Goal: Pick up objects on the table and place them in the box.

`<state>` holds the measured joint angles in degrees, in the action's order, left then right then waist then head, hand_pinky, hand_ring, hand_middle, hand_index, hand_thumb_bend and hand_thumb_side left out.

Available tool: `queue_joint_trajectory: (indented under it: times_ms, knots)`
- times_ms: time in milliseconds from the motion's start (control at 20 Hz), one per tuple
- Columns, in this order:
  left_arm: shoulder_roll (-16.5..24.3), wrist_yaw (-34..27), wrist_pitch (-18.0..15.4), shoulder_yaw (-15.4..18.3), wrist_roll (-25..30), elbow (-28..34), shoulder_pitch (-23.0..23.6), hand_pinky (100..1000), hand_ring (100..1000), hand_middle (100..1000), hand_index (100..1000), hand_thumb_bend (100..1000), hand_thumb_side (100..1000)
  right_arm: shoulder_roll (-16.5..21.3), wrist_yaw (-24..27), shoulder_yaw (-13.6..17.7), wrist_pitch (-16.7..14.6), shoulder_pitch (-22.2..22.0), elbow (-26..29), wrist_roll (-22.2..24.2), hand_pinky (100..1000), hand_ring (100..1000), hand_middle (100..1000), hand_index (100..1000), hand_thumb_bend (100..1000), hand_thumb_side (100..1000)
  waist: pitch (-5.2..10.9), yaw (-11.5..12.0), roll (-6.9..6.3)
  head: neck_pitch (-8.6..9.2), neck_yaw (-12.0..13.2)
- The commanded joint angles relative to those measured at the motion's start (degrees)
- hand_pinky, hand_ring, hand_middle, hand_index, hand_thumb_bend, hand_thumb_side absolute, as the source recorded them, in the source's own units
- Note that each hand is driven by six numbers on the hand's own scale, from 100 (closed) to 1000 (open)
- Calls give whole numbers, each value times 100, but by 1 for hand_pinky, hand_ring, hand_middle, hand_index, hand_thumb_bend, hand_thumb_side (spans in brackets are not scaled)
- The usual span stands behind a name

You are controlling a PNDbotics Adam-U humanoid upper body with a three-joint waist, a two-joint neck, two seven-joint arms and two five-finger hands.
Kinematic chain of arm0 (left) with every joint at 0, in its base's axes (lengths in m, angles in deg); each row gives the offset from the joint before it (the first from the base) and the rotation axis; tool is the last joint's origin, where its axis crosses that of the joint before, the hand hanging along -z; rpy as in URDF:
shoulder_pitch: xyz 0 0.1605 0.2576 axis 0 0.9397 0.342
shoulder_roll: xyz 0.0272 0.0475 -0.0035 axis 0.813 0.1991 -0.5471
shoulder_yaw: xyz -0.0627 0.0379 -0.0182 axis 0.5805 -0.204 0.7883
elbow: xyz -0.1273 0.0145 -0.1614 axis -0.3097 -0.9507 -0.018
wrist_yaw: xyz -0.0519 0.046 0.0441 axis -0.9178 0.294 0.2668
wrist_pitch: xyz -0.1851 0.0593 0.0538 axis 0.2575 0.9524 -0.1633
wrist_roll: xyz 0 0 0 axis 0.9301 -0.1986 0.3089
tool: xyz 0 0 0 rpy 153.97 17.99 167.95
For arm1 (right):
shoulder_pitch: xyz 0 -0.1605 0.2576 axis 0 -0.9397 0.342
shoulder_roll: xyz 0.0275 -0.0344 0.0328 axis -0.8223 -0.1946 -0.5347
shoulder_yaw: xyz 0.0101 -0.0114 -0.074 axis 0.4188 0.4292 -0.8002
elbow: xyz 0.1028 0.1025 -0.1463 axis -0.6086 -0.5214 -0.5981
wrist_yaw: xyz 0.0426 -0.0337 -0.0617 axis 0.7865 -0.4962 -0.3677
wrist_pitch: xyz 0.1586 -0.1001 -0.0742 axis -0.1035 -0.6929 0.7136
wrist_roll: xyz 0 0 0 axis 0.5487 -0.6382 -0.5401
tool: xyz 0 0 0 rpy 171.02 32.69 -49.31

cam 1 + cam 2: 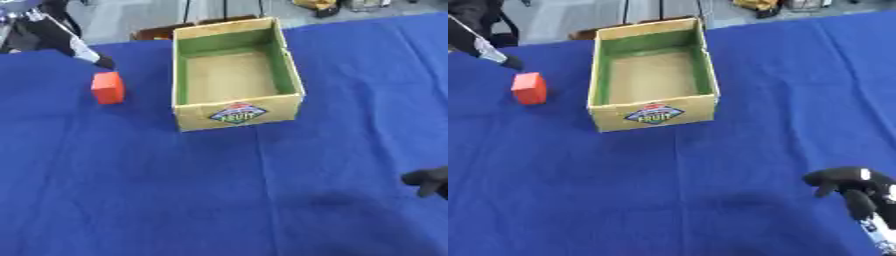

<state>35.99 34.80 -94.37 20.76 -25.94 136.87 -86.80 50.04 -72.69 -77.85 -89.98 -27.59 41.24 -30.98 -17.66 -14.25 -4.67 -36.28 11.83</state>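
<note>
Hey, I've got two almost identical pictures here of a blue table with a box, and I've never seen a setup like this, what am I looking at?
These are the two eyes of one camera in a humanoid robot's head, looking down at its work, so they show the same moment from slightly different spots. A person steers the robot. Its job is to put things from the table into the box.

On the blue cloth-covered table stands an open cardboard box with green inner walls and a label on its front; nothing shows inside it. To its left, apart from it, sits a small red block.

The dark shape at the upper left is the robot's left hand, reaching toward the block without touching it. The right hand hovers at the lower right, fingers open. Neither holds anything.
</note>
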Motion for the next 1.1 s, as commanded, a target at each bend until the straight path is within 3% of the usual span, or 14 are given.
queue_joint_trajectory:
  times_ms: [50, 600, 1100]
  knots:
    - [272, 189, -86, 3, 51, 85, -41, 794, 770, 777, 871, 859, 584, 55, -44, 13, 0, 56, 37, 0, 800, 759, 528, 757, 100, 591, 78, -14, 6, -65, -7]
    - [285, 290, -148, -36, 502, 29, 62, 791, 756, 756, 848, 864, 548, 29, -78, 11, -5, 62, 24, -10, 800, 759, 528, 756, 100, 594, 42, -26, 6, -56, 0]
    - [285, 516, 6, 20, 790, -140, 145, 758, 709, 712, 818, 827, 515, 21, -96, 10, -23, 58, 32, -9, 801, 760, 528, 756, 100, 593, 8, -10, 40, -29, -17]
